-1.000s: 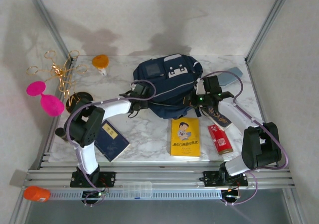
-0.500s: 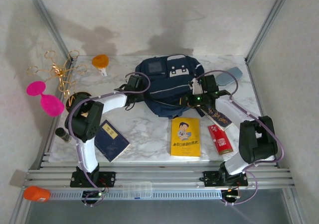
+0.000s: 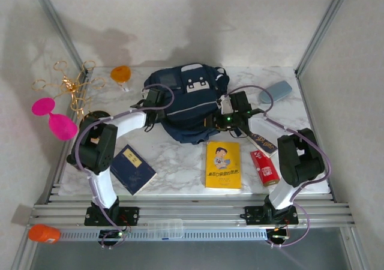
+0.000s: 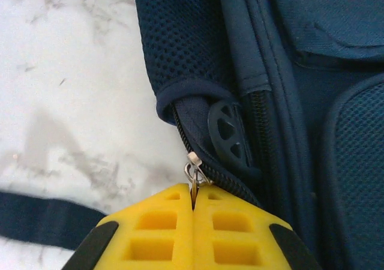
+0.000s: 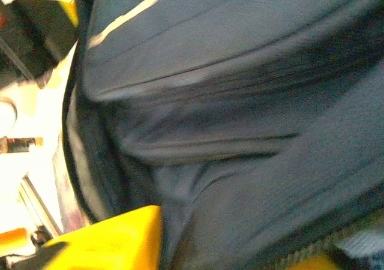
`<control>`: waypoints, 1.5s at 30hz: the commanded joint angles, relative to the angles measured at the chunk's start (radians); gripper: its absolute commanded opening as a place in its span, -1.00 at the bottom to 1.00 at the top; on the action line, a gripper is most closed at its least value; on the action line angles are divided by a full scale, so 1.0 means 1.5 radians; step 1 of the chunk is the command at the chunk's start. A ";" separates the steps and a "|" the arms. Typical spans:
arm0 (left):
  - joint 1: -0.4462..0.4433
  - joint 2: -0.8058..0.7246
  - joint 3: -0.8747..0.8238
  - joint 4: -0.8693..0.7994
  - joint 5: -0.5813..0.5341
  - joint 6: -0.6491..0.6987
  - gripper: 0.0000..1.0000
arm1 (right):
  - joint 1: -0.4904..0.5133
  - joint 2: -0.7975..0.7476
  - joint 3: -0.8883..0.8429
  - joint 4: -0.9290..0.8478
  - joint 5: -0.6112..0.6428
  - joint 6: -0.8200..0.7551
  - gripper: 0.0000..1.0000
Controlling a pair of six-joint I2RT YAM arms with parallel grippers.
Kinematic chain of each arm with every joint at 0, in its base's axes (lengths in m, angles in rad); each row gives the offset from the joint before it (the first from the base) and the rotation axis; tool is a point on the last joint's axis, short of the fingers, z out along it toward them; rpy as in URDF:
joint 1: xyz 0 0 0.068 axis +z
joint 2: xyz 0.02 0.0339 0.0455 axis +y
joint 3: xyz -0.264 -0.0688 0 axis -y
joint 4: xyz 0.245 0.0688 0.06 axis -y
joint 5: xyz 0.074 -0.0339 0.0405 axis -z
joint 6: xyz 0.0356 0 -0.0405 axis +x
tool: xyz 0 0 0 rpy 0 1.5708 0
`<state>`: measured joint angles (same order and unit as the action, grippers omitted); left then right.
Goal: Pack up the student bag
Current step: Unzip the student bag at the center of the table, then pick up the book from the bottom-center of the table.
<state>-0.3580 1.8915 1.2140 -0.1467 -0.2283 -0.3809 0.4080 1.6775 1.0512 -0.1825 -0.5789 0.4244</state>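
Pinching the zipper pull (image 4: 193, 173) of the student bag (image 3: 189, 99), which lies at 12 o'clock on the tabletop (image 3: 180, 153).
The left fingers (image 4: 174, 219) are clenched on that small metal tab at the bag's 9 o'clock side. The right fingers (image 5: 120, 240) stand apart against blurred fabric at 3 o'clock, and whether they grip it cannot be told. Unbraced, the bag would likely slide over the smooth marble, or the tab slip free. Plain white walls and aluminium rails enclose the tabletop.

student bag (image 3: 186, 102): matt navy cloth, mesh panels | zipper pull (image 4: 193, 169): shiny metal | table (image 3: 180, 156): glossy marble-look
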 commanded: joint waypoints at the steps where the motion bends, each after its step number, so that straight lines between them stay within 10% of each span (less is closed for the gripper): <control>1: 0.007 0.016 0.051 -0.029 0.005 0.027 -0.73 | 0.023 -0.061 -0.020 0.047 0.019 0.046 -0.09; 6: 0.004 -0.060 -0.015 -0.051 0.020 -0.004 -0.15 | 0.024 -0.174 -0.067 -0.048 0.158 0.059 0.30; 16: -0.196 -0.318 -0.252 0.015 0.127 -0.211 0.11 | -0.020 -0.361 -0.208 -0.241 0.334 0.143 0.69; 25: -0.432 -0.299 -0.304 0.114 0.151 -0.371 0.17 | -0.018 -0.456 -0.372 -0.234 0.266 0.207 0.79; 45: -0.480 -0.074 -0.209 0.134 0.140 -0.375 -0.02 | -0.018 -0.422 -0.424 -0.142 0.057 0.163 0.85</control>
<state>-1.0714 1.7641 0.8829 0.0536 0.0128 -0.9218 0.3771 1.0363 0.4072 -0.4107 -0.4198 0.6983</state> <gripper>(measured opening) 0.496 0.926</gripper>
